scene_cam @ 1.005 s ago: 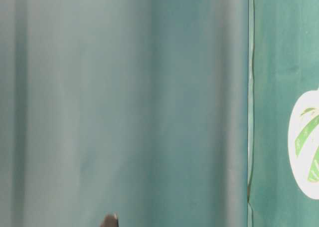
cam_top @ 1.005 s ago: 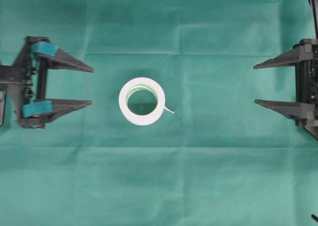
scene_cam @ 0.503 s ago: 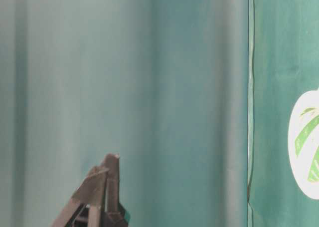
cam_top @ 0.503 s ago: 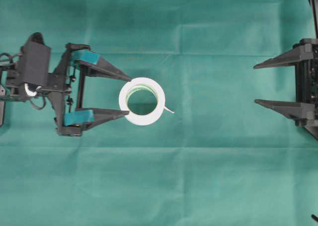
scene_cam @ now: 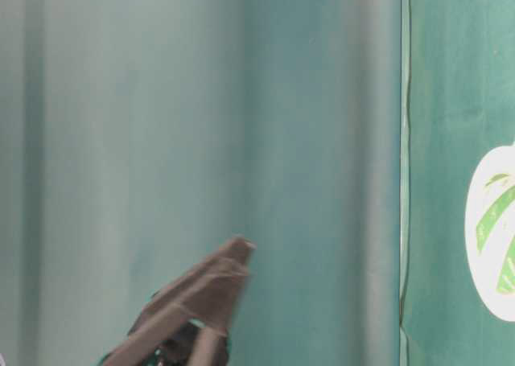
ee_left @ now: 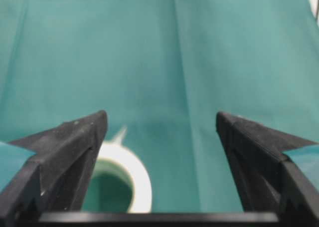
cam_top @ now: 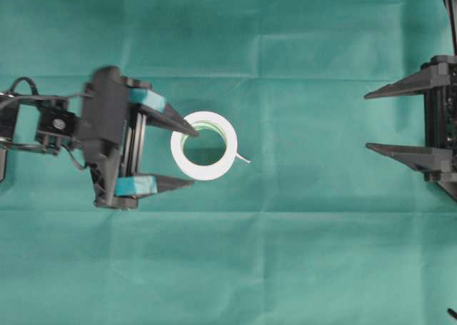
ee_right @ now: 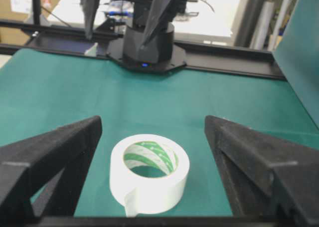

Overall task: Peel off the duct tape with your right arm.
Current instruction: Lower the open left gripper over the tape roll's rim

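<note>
In the overhead view the left gripper [cam_top: 187,158] reaches in from the left edge with its jaws spread wide. Its black wrist block sits over a frame that carries two blue pads. The upper finger [cam_top: 171,118] points at the top left rim of the tape [cam_top: 204,145], its tip over or just at the rim; whether it touches cannot be told. The lower finger tip lies just beside the roll's lower left edge. From the left wrist camera the two dark fingers frame the cloth [ee_left: 199,62], and the tape [ee_left: 134,174] shows low, next to the left-hand finger and partly hidden by it.

The tape lies flat near the middle of the green cloth [cam_top: 300,253], its hole facing up, greenish inside. A short loose strip [cam_top: 243,158] sticks out from its lower right side.

The right gripper [cam_top: 365,121] stays at the right edge, jaws apart, both pointed fingers aimed at the roll and well apart from it. Its wrist camera shows the tape [ee_right: 149,174] standing between and beyond the two black fingers, with green stripes on the core and the strip end hanging at the front.

The table-level view shows a blurred dark finger [scene_cam: 201,294] low down against green cloth, and a piece of the white roll [scene_cam: 491,229] at the right edge.
</note>
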Motion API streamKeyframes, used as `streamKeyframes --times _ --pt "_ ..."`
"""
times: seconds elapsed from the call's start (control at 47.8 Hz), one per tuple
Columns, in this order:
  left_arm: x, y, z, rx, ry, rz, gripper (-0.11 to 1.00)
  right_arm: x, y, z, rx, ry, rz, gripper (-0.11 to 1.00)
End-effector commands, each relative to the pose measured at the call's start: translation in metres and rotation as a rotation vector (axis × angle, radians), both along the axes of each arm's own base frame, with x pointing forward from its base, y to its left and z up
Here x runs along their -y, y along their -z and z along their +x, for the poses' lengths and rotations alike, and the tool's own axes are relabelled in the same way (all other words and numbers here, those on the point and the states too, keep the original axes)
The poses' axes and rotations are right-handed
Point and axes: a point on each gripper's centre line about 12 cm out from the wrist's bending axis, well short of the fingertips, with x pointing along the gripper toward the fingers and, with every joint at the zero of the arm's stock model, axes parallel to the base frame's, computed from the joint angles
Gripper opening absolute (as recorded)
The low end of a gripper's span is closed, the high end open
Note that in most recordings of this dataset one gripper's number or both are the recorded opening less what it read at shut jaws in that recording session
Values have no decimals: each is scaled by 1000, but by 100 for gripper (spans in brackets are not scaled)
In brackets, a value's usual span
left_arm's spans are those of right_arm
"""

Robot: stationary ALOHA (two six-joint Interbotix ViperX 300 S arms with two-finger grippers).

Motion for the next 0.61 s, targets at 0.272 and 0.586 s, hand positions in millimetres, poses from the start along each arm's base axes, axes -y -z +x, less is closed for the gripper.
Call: streamKeyframes --times 0.272,0.586 --pt "6 11 26 -308 15 32 95 0 -3 3 5 0 -3 78" --pt "6 27 37 -376 21 50 95 0 1 5 -12 0 -3 78"
